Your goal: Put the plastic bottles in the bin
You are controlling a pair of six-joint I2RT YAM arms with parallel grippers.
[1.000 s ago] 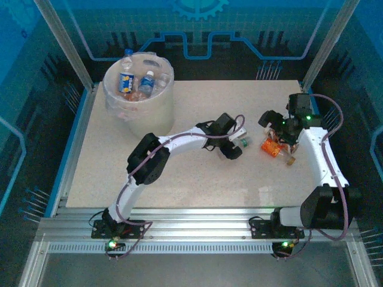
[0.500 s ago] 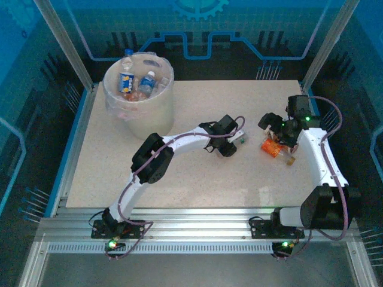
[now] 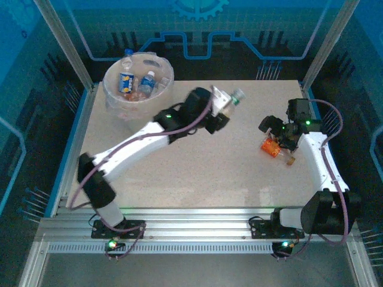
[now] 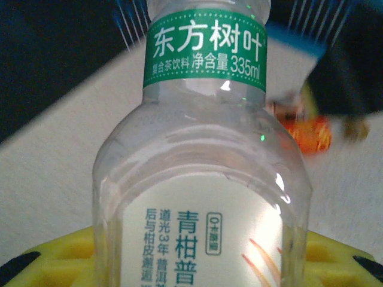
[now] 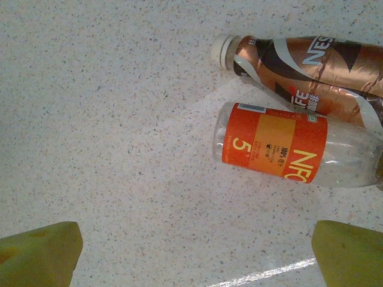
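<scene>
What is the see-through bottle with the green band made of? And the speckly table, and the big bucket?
The clear bottle looks like glossy plastic: you see through it and lights glint on it. The table looks like speckled stone or stone-look laminate, smooth with a faint sheen; I can't tell which. The bin seems milky, half-see-through plastic, with a crinkly clear bag lining it.

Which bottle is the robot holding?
The clear bottle with the green band, in the left gripper. Two others lie on the table; the rest sit in the bin.
</scene>
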